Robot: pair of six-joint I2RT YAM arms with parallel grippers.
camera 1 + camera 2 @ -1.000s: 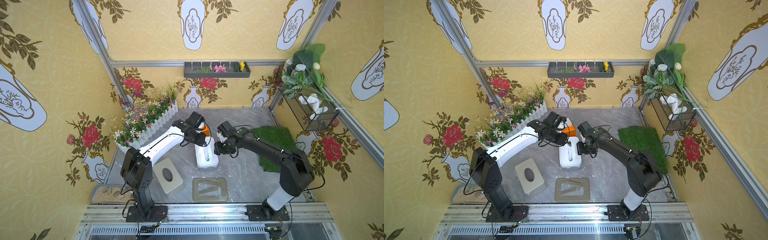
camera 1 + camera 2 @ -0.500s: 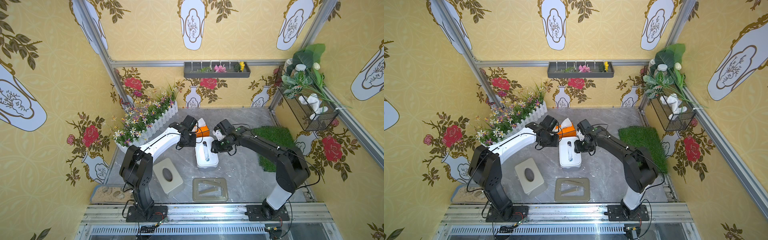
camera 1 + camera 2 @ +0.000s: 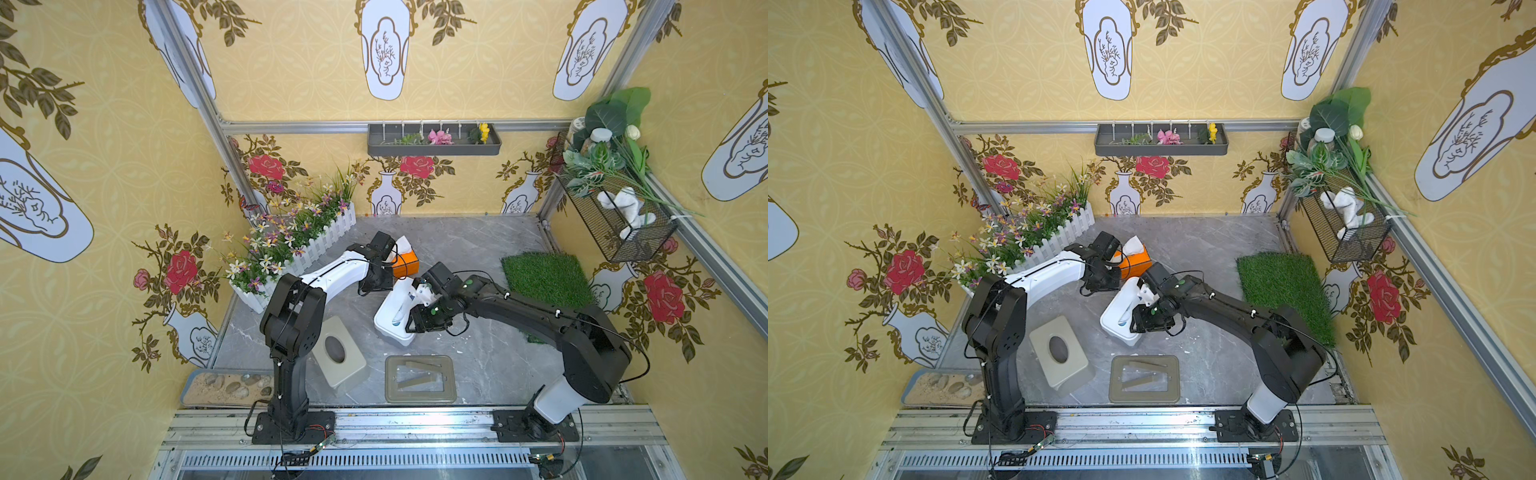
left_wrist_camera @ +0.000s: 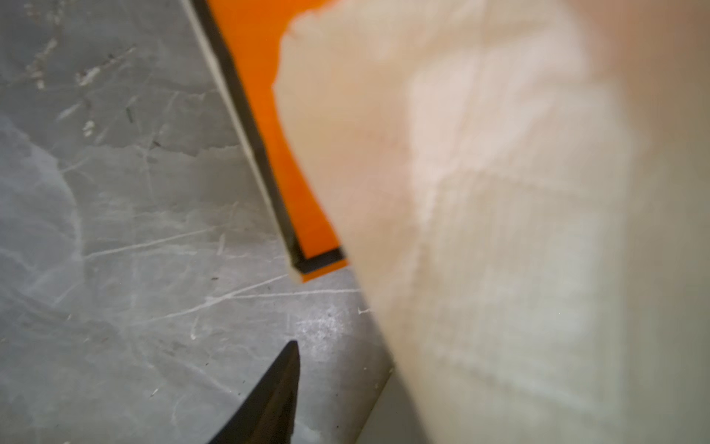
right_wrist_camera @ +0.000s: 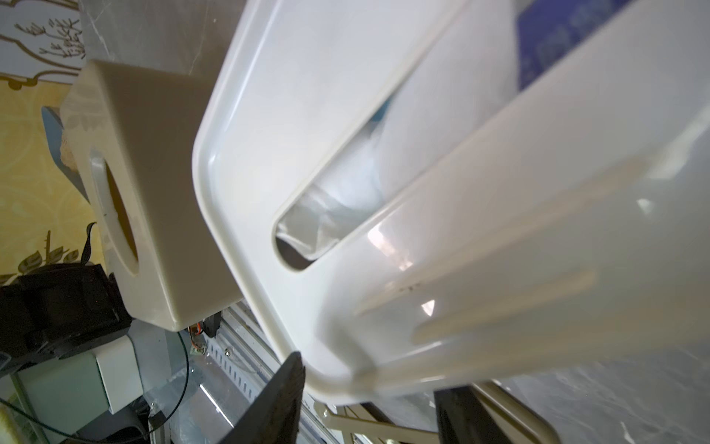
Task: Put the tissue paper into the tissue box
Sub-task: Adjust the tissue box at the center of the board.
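I am steering two arms over a grey marble table (image 3: 478, 357). Everything below is placed relative to the white tissue box (image 3: 388, 316), which sits at the middle.

The box is tilted, one end raised. The right wrist view shows its rim (image 5: 269, 115) caught between the right jaws, which are clamped on it. Through the top slot I see crinkled film and something white, which is the tissue paper.

The tissue paper is inside. An orange tissue pack (image 3: 405, 265) lies just behind the box, with a white sheet (image 3: 402, 243) standing up from it. The left jaws are at the pack. The left wrist view shows one black tip, the pack's corner (image 4: 269, 96) and a blurred sheet (image 4: 499, 230) very close. I cannot tell whether those jaws are open or gripping.

I judge the loading to be done: box held up, tissue paper in. Next, the right arm needs to set down the box, whose underside is hidden from me.

- **Behind the box:** open table beyond the pack.
- **In front:** a beige cover (image 3: 338, 357) and an olive frame (image 3: 392, 380), both near.
- **Left arm's side:** a flower fence (image 3: 316, 245), close to that arm.
- **Right arm's side:** a grass mat (image 3: 544, 278), well apart.
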